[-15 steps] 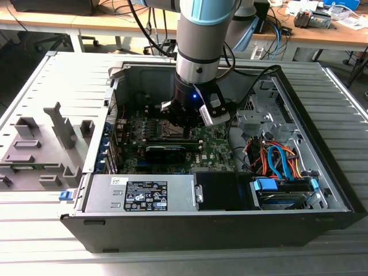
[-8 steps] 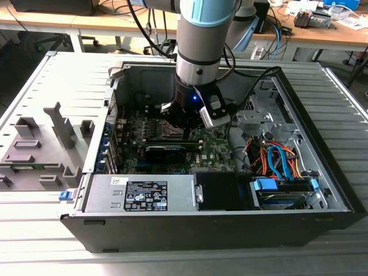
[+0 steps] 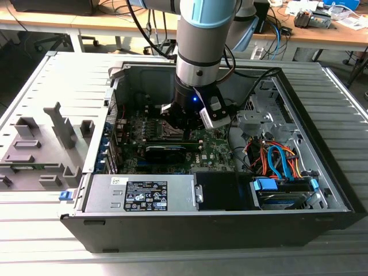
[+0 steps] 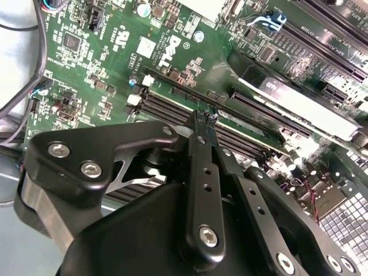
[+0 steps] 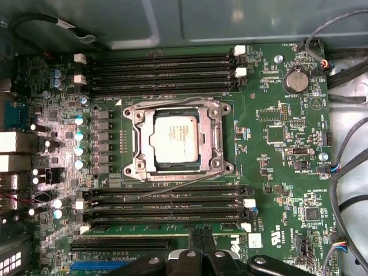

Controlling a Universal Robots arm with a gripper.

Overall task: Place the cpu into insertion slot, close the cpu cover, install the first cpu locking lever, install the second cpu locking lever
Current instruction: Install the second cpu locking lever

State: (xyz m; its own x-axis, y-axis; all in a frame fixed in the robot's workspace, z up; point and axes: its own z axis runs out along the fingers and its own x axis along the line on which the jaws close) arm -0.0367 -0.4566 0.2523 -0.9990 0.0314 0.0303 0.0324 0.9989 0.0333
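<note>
now silvery square cpu (image 5: 175, 141) sits under metal cpu cover (image 5: 178, 144).

The black two-fingered gripper (image 5: 201, 244) is hanging over the green circuit board (image 5: 276, 167), its tips close together above long black memory slots (image 5: 167, 201). The silvery square cpu (image 5: 175, 140) is lying unobstructed from above, ringed by the thin silvery cpu cover (image 5: 138, 141). Dark cables (image 5: 345, 57) are crowding the board's edge.
</note>
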